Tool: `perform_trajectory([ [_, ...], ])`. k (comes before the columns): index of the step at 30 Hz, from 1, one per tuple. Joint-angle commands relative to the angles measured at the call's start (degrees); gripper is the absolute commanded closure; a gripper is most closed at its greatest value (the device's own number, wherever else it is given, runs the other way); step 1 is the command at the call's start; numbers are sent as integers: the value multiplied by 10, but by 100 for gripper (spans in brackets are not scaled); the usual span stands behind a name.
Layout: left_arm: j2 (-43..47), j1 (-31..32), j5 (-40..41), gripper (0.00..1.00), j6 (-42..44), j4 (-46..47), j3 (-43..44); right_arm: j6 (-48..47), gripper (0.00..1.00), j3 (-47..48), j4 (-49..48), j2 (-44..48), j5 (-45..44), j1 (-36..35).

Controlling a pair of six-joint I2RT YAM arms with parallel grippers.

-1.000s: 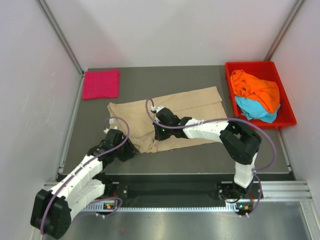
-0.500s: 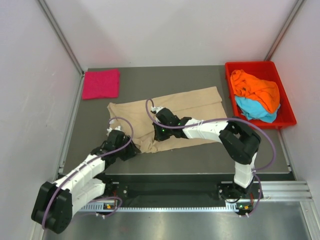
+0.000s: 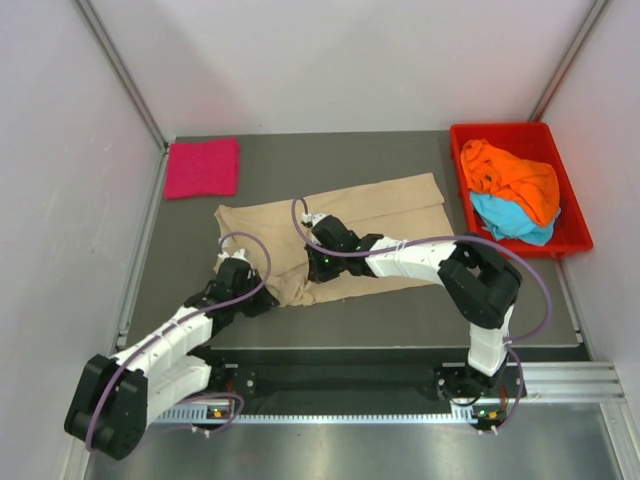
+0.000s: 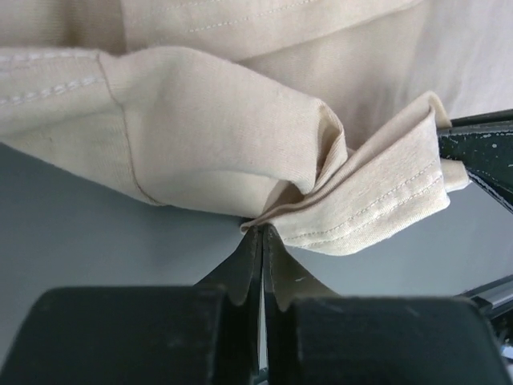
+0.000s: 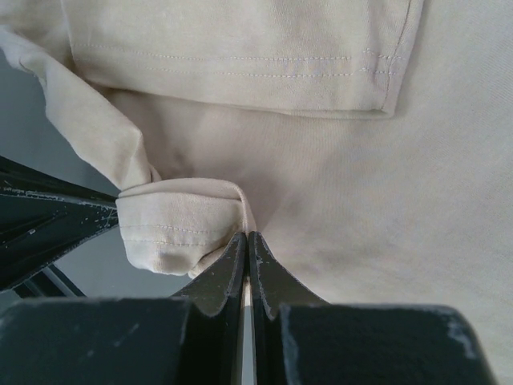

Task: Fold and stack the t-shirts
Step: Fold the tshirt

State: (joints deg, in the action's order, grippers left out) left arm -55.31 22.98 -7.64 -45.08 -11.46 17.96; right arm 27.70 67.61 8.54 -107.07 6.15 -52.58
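The dark grey desk [image 3: 400, 310] stands between pale walls. Nearest, the left hand [image 4: 263, 228] pinches a bunched hem of the beige t-shirt [image 3: 380, 215], and the right hand [image 5: 247, 237] is clamped on a fold just beside it. The shirt lies mid-desk, its long axis running left to right and tilting away rightward. At far right, a red tray [image 3: 578, 240] holds the orange t-shirt [image 3: 515, 180] over the light blue t-shirt [image 3: 510, 222]. The folded pink t-shirt [image 3: 203, 167] lies far left.

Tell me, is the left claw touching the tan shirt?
Touching. The left wrist view shows the left gripper shut, its tips pinching a bunched fold of the beige t-shirt, with no gap between cloth and tips.
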Motion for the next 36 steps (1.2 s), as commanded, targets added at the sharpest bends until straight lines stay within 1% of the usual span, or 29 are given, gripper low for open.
perform_trajectory([
  [1, 17, 2, 7, 100, 5, -9, 14, 7, 100, 14, -18, 4, 7, 9],
  [5, 59, 2, 39, 100, -1, -63, 37, 11, 100, 11, -19, 6, 7, 12],
  [7, 65, 2, 65, 100, -7, -115, 59, 14, 100, 9, -18, 9, 9, 12],
  [8, 61, 2, 71, 100, -4, -126, 74, 14, 100, 9, -18, 12, 10, 12],
  [11, 55, 2, 58, 100, 6, -124, 79, 16, 100, 5, -18, 11, 4, 13],
  [12, 55, 2, 49, 94, 8, -111, 71, 22, 100, 5, -7, 9, 4, 17],
  [13, 55, 2, 36, 76, 9, -98, 65, 24, 100, 2, -5, 5, 6, 23],
  [14, 56, 2, 22, 70, 13, -67, 59, 30, 100, 0, 0, 0, 5, 27],
  [15, 56, 2, -1, 62, 14, -55, 45, 38, 100, -4, 3, -1, 4, 30],
  [16, 55, 2, -6, 58, 14, -47, 40, 41, 100, -12, 4, -1, 3, 36],
  [17, 52, 3, -11, 46, 19, -36, 32, 43, 100, -18, 5, 1, 4, 38],
  [27, 60, 4, -21, 48, 48, 9, -2, 49, 100, -28, -5, -13, 14, 49],
  [33, 27, 3, 3, 49, 50, 39, 0, 46, 100, -28, -11, -15, 18, 50],
  [36, 6, 3, 3, 51, 46, 56, 9, 45, 100, -29, -12, -13, 18, 50],
])
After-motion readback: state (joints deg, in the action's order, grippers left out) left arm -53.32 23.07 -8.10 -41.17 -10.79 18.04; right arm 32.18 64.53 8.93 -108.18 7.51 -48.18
